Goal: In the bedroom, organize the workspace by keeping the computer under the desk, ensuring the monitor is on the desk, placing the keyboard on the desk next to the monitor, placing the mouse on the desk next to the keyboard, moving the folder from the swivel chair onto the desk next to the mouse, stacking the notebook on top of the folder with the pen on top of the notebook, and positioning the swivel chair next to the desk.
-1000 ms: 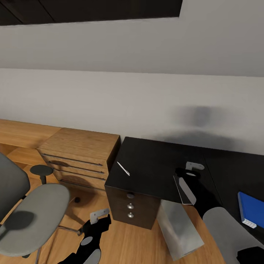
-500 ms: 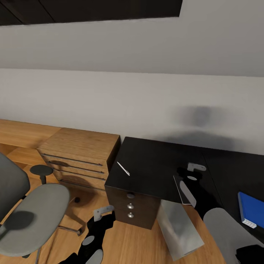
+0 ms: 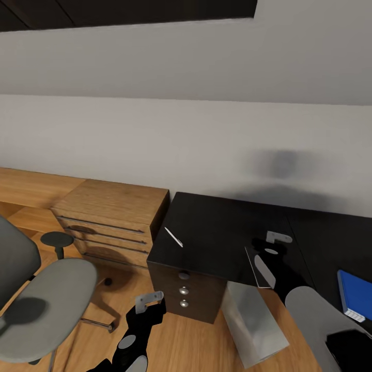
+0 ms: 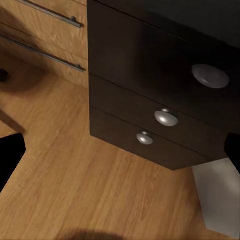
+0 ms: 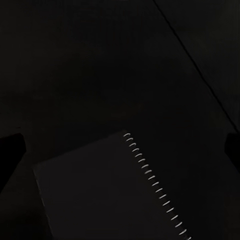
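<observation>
chair (image 3: 49,302): grey seat, far left, on wood floor
left gripper (image 3: 149,299): low over floor before the drawers (image 4: 165,118); jaws' gap unclear
pen (image 3: 173,237): thin white, near surface's left edge
surface (image 3: 217,232): black, three silver knobs
notebook (image 5: 110,192): dark, spiral-bound, at front edge
right gripper (image 3: 278,238): above notebook; jaws can't tell
computer (image 3: 253,323): light grey, under the surface
folder (image 3: 356,294): blue, far right on the surface
</observation>
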